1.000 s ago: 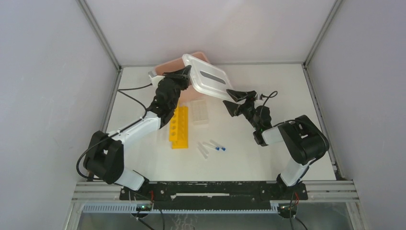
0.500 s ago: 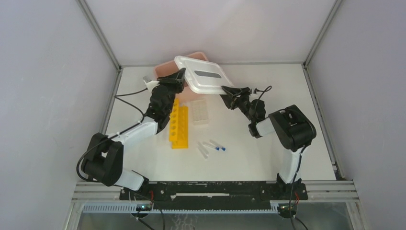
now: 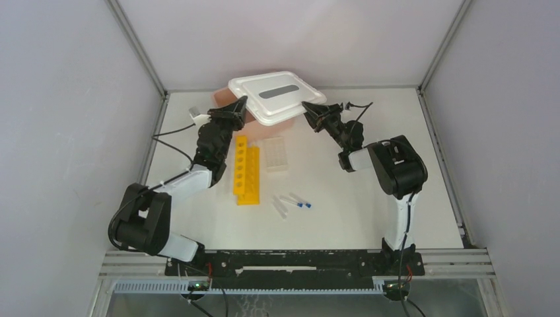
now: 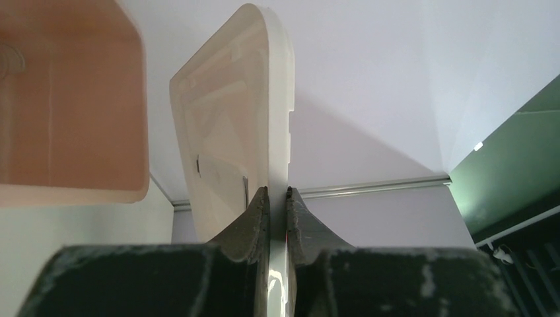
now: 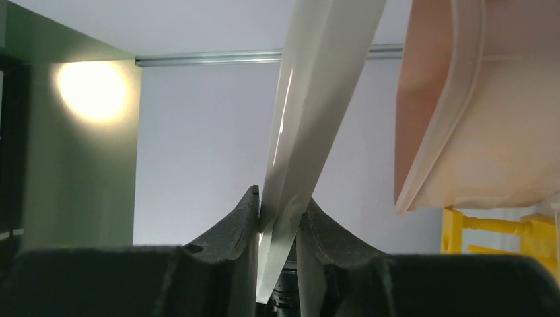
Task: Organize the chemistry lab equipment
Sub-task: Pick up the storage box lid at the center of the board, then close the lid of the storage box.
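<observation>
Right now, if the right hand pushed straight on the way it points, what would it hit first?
The white lid: the right hand pinches its edge and would slide further onto it. The pink bin looks next, though depth is unclear.

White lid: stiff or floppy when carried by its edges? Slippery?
Probably fairly stiff: held only at two opposite edges, the white lid shows no visible sag. Likely light, as the right wrist view shows a thin moulded sheet edge-on. Possibly slippery: the left fingers and right fingers pinch only its glossy rim, so it might pivot or slide.
</observation>
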`<action>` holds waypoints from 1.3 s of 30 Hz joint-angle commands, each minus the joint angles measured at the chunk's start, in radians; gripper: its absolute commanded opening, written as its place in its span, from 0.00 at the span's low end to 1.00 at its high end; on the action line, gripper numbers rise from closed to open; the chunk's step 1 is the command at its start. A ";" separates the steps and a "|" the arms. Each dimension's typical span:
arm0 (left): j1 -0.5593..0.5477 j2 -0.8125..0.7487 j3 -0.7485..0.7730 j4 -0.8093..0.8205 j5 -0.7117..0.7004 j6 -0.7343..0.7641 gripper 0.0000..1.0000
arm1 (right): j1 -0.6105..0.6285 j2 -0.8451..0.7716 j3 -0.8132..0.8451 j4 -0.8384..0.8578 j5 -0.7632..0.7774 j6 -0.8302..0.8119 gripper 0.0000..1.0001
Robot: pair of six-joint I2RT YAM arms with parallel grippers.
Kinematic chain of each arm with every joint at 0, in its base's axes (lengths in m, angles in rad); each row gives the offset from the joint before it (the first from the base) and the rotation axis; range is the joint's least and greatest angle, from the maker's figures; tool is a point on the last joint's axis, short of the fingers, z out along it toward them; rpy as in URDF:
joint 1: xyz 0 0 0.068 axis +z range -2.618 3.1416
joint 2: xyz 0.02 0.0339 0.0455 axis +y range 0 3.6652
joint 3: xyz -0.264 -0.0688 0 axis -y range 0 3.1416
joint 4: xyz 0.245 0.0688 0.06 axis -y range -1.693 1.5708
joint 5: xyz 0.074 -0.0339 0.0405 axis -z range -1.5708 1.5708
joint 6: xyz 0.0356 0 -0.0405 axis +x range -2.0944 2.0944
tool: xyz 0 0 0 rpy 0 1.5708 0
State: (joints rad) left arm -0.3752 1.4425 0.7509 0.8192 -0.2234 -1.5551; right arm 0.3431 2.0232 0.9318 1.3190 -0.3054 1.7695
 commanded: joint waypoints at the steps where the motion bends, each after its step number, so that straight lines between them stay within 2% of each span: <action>1: 0.040 0.024 0.001 0.113 0.142 0.010 0.00 | -0.007 0.039 0.081 0.021 -0.083 -0.083 0.23; 6: 0.100 0.094 0.007 0.131 0.207 0.002 0.02 | -0.005 0.081 0.182 -0.036 -0.111 -0.150 0.16; 10: 0.159 0.141 -0.001 0.135 0.260 -0.005 0.09 | -0.003 0.118 0.250 -0.065 -0.111 -0.206 0.10; 15: 0.214 0.204 -0.007 0.179 0.314 -0.026 0.24 | 0.012 0.161 0.333 -0.105 -0.093 -0.280 0.06; 19: 0.251 0.224 -0.005 0.167 0.349 -0.023 0.29 | 0.029 0.177 0.374 -0.135 -0.053 -0.342 0.04; 22: 0.270 0.218 -0.005 0.126 0.357 -0.001 0.33 | 0.045 0.186 0.419 -0.167 -0.031 -0.383 0.04; 26: 0.292 0.166 -0.006 -0.002 0.330 0.074 0.48 | 0.065 0.196 0.446 -0.196 0.022 -0.415 0.04; 28: 0.299 0.133 -0.006 -0.061 0.302 0.119 0.52 | 0.074 0.204 0.462 -0.206 0.038 -0.424 0.03; 32: 0.311 0.080 0.014 -0.189 0.259 0.219 0.56 | 0.100 0.217 0.502 -0.244 0.078 -0.465 0.03; 39: 0.336 0.028 0.081 -0.349 0.231 0.330 0.56 | 0.137 0.218 0.530 -0.302 0.119 -0.533 0.03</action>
State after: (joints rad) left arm -0.0570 1.5196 0.7574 0.5785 0.0372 -1.3354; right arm 0.4599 2.2475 1.4094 1.0046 -0.2306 1.3060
